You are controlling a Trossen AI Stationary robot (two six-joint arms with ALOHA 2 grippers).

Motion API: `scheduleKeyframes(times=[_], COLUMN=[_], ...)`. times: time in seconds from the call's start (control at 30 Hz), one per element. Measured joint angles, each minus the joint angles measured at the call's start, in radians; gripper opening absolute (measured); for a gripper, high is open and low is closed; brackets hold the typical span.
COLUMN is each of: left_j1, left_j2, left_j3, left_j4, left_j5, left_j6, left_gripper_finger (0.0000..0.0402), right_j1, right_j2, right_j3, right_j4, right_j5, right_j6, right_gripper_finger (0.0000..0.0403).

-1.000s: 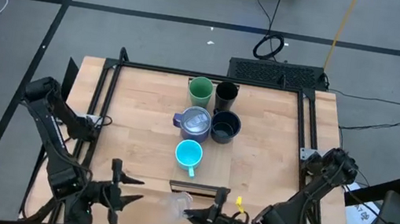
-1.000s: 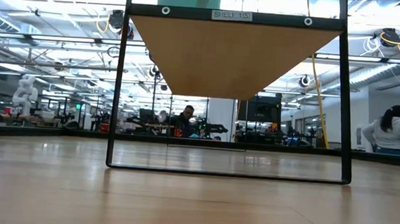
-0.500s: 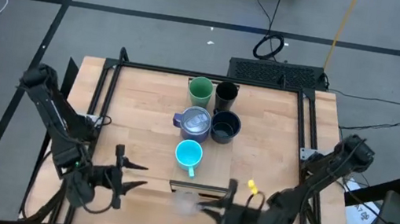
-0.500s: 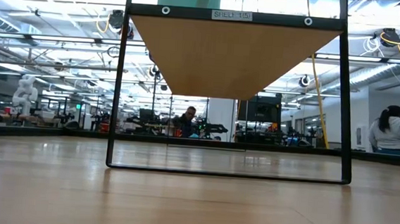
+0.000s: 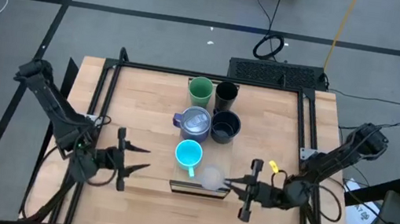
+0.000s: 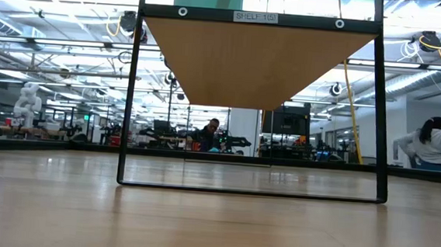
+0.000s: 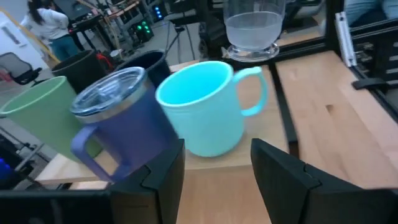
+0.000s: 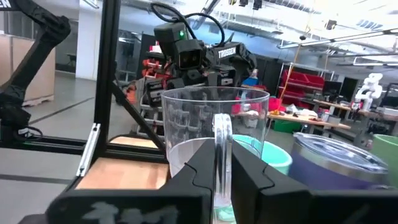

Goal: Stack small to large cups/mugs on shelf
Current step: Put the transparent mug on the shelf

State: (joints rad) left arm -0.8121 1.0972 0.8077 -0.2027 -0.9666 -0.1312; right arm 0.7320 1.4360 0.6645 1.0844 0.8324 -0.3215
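My right tool [image 8: 216, 163] pinches the handle of the small clear glass mug [image 5: 211, 178], at the shelf's [image 5: 271, 123] six o'clock edge, just beside the cyan handled plastic mug [image 5: 189, 155]. It could knock that mug or tip off the edge. My left tool [image 5: 131, 161] moves half open at eight o'clock. Whether the glass rests or hangs, I cannot tell.

cyan mug [image 5: 189, 155], green cup [image 5: 200, 90], black tumbler [image 5: 226, 94], clear glass [image 5: 211, 179].
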Motion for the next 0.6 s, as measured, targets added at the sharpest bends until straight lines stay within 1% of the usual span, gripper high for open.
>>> scheduleKeyframes(times=[0.3, 0.47, 0.6], left_j1=[0.068, 0.125, 0.153], left_j2=[-0.021, -0.021, -0.021], left_j3=[-0.001, -0.001, -0.001], left_j4=[0.000, 0.001, 0.017], left_j5=[0.038, 0.110, 0.144], left_j6=[0.071, 0.088, 0.115], left_gripper_finger=[0.0186, 0.0186, 0.0186], right_j1=[-0.050, -0.086, -0.109], right_j2=[-0.035, -0.034, -0.034], right_j3=[-0.109, -0.146, -0.164], right_j4=[0.045, 0.064, 0.064], right_j5=[0.001, 0.001, 0.002], right_j6=[0.029, 0.049, 0.076], right_gripper_finger=[0.0018, 0.0018, 0.0018])
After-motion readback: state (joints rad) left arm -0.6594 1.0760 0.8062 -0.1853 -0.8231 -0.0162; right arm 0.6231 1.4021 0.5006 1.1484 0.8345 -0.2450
